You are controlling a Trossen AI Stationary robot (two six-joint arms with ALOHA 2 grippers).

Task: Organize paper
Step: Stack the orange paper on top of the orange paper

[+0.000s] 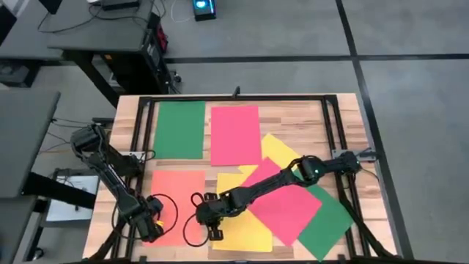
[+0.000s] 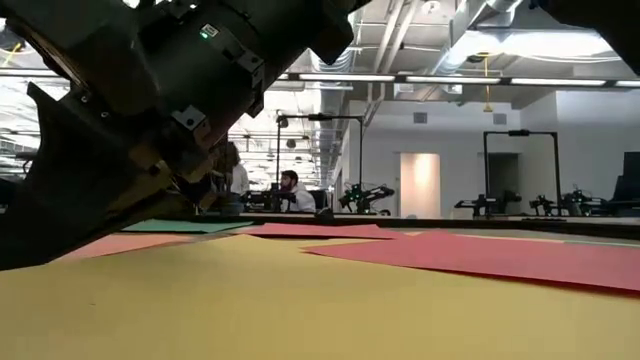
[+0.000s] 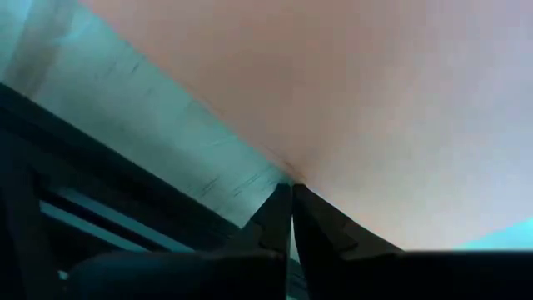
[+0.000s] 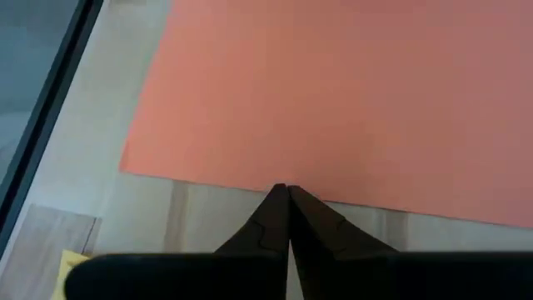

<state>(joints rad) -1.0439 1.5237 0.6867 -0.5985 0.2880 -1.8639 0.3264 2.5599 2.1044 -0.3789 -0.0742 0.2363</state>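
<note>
Paper sheets lie across the wooden table (image 1: 344, 117). At the left, the left gripper (image 1: 152, 227) is clenched, tips on the near left corner of the orange sheet (image 1: 178, 202). Behind that lie a green sheet (image 1: 180, 129) and a pink-red sheet (image 1: 234, 134), side by side and square to the table. The right gripper (image 1: 199, 218), fingers pressed together, sits just beside the orange sheet's right edge, over the bare wood between it and a yellow sheet (image 1: 245, 231). Right of it, more yellow, pink-red (image 1: 289, 205) and green (image 1: 330, 224) sheets overlap askew.
</note>
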